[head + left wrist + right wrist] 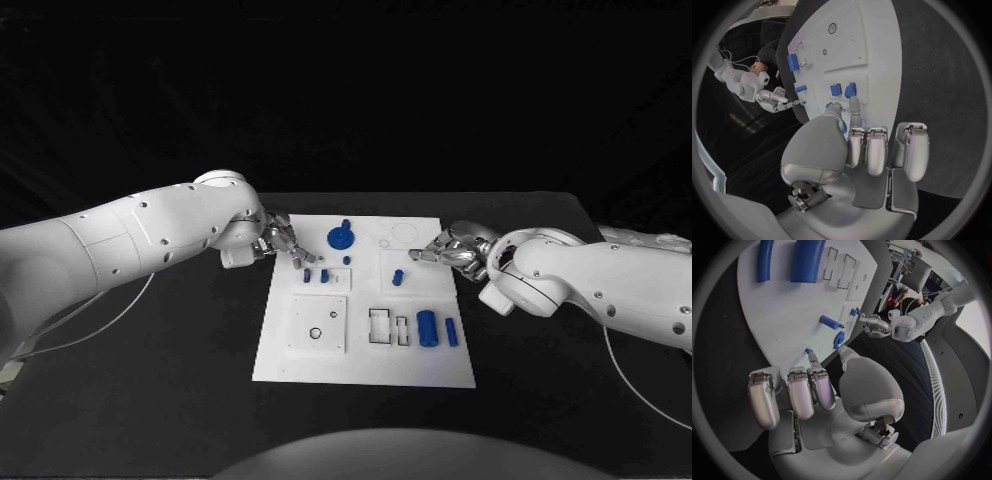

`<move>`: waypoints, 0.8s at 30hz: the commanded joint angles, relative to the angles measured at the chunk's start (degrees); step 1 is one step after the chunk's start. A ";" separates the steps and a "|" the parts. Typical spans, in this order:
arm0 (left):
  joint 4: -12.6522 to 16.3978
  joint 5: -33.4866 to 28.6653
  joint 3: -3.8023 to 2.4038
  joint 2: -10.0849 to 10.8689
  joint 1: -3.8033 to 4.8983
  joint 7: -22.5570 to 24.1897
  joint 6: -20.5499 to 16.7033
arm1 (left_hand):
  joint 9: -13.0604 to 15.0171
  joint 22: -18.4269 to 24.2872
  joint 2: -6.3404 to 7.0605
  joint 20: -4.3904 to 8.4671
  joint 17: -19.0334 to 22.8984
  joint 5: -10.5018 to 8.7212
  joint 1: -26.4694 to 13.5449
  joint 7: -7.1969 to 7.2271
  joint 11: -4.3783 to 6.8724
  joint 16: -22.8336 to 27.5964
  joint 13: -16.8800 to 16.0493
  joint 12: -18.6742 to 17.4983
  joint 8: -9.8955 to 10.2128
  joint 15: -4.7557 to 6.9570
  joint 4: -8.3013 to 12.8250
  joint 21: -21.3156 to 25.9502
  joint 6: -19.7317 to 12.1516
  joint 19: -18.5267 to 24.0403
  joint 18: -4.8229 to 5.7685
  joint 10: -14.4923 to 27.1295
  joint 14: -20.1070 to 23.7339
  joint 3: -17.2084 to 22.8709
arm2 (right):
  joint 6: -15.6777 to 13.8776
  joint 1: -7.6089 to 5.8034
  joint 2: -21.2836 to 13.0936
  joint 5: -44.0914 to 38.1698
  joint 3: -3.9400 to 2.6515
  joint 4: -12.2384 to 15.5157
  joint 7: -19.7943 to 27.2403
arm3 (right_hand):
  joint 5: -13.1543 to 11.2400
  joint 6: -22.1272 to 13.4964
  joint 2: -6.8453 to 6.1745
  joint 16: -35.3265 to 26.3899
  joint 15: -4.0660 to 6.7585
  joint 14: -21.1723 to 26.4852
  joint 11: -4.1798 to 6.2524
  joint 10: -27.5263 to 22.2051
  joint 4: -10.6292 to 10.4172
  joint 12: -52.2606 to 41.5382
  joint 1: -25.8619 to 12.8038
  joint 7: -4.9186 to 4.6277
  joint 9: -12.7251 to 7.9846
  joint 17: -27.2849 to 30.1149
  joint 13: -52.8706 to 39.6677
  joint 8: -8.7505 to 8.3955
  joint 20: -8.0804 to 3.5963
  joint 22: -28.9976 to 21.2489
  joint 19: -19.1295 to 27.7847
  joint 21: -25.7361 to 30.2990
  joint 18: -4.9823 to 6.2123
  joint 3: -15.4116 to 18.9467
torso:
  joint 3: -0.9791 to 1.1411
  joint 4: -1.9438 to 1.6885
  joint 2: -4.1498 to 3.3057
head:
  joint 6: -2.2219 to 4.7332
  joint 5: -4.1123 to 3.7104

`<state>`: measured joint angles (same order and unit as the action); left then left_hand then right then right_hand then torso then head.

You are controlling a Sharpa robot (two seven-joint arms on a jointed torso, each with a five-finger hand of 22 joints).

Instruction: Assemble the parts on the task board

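Observation:
The white task board [361, 355] lies in the middle of the black table. A round blue part [340, 237] stands near its far edge, two small blue parts [315, 275] lie beside its left edge, and one more small part [398, 277] lies further right. A thick blue cylinder [427, 327] and a thin blue bar [451, 332] lie at the near right. My left hand [281, 243] hovers over the far left corner, fingers apart, holding nothing; its fingertips [854, 106] point at the two small parts [843, 90]. My right hand [447, 248] is at the board's right edge and holds nothing.
Rectangular outlines [388, 327] and a raised square plate [320, 322] with holes mark the board's near half. Black table surrounds the board. White cables trail off both arms at the table's sides.

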<state>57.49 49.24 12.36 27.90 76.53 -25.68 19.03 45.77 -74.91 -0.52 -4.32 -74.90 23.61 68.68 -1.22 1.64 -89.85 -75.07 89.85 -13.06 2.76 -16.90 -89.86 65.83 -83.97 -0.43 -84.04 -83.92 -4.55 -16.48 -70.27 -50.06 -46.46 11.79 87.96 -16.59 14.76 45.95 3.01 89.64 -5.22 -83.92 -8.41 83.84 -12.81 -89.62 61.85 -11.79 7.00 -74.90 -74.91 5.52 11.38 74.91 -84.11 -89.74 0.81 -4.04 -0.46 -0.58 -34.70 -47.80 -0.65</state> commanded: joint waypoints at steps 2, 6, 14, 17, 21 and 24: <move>-2.08 0.55 -0.05 -1.39 0.07 0.66 6.86 | -0.01 -15.09 0.12 0.20 -15.10 0.43 0.51 0.20 0.41 -0.15 -14.93 0.15 0.29 0.32 0.11 -0.14 -0.09 -6.03 0.43 -5.96 -6.08 0.25 | 0.75 0.04 0.03 -0.52 0.00 0.17 0.36 | 0.29 -0.34 0.56 0.36 -0.30 -6.08 -0.36 6.16 0.12 -0.38 0.20 -0.91 0.06 -15.10 -15.09 0.35 0.33 15.09 -5.89 -0.26 -0.81 0.31 | 0.05 0.00 0.03 | -0.12 0.11; -3.18 0.64 -0.05 -2.20 0.03 1.30 7.59 | 0.03 -15.09 0.27 0.19 -15.10 0.30 0.28 0.09 0.33 -0.15 -14.93 0.15 0.28 0.30 0.05 -0.14 -0.15 -6.03 0.43 -5.96 -6.08 0.02 | 0.74 0.04 0.01 -0.52 0.00 0.21 0.37 | 0.29 -0.34 0.56 0.36 -0.30 -6.08 -0.36 6.16 0.12 -0.38 0.20 -0.91 0.06 -15.10 -15.09 0.35 0.33 15.09 -5.89 -0.26 -0.81 0.31 | 0.00 -0.08 0.03 | -0.14 0.03; -4.15 0.69 -0.05 -2.97 0.00 1.31 9.05 | 0.17 -15.09 0.25 0.16 -15.10 -0.84 -0.35 -0.01 0.20 -0.15 -14.93 0.15 0.21 0.25 0.06 -0.14 -0.14 -6.03 0.43 -5.96 -6.08 -0.44 | 0.70 0.04 -0.05 -0.52 0.00 0.24 0.39 | 0.29 -0.34 0.56 0.36 -0.30 -6.08 -0.36 6.16 0.12 -0.38 0.20 -0.91 0.06 -15.10 -15.09 0.35 0.33 15.09 -5.89 -0.26 -0.81 0.31 | 0.04 -0.07 0.07 | -0.37 0.08; -4.42 0.75 -0.05 -3.24 -0.03 0.93 9.60 | 0.18 -15.09 0.19 0.15 -15.10 -0.98 -0.23 0.02 0.21 -0.15 -14.93 0.15 0.22 0.25 0.11 -0.14 -0.18 -6.03 0.43 -5.96 -6.08 -0.41 | 0.71 0.04 -0.04 -0.52 0.00 0.25 0.40 | 0.29 -0.34 0.56 0.36 -0.30 -6.08 -0.36 6.16 0.12 -0.38 0.20 -0.91 0.06 -15.10 -15.09 0.35 0.33 15.09 -5.89 -0.26 -0.81 0.31 | 0.02 -0.11 0.07 | -0.39 0.10; -4.83 1.12 -0.05 -3.64 -0.11 0.87 9.73 | 0.23 -15.09 0.00 0.14 -15.10 -1.15 0.25 0.10 0.26 -0.15 -14.93 0.15 0.23 0.23 0.17 -0.14 -0.26 -6.03 0.43 -5.96 -6.08 -0.27 | 0.73 0.04 0.02 -0.52 0.00 0.25 0.42 | 0.29 -0.34 0.56 0.36 -0.30 -6.08 -0.36 6.16 0.12 -0.38 0.20 -0.91 0.06 -15.10 -15.09 0.35 0.33 15.09 -5.89 -0.26 -0.81 0.31 | 0.02 -0.10 0.07 | -0.35 0.22; -5.12 1.27 -0.05 -3.96 -0.17 0.88 9.44 | 0.29 -15.09 -0.18 0.12 -15.10 -1.20 1.03 0.18 0.34 -0.15 -14.93 0.15 0.24 0.21 0.21 -0.14 -0.35 -6.03 0.43 -5.96 -6.08 -0.03 | 0.76 0.03 0.07 -0.52 0.00 0.25 0.44 | 0.29 -0.34 0.56 0.36 -0.30 -6.08 -0.36 6.16 0.12 -0.38 0.20 -0.91 0.06 -15.10 -15.09 0.35 0.33 15.09 -5.89 -0.26 -0.81 0.31 | 0.01 -0.08 0.09 | -0.37 0.19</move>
<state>52.48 50.00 12.36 24.22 76.38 -25.10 26.92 46.02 -74.91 -0.90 -4.32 -74.95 22.74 69.21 -1.22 1.63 -89.85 -75.07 89.85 -13.06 2.76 -16.73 -89.86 65.83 -83.97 -0.43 -84.04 -83.92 -4.72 -16.48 -70.27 -50.04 -46.46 11.79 88.13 -16.60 14.76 45.95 3.01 89.64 -5.22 -83.92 -8.41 83.84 -12.80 -89.62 61.85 -11.79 6.98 -74.95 -74.91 5.52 11.38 74.90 -84.11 -89.74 0.82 -4.04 -0.44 -0.68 -34.63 -48.19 -0.46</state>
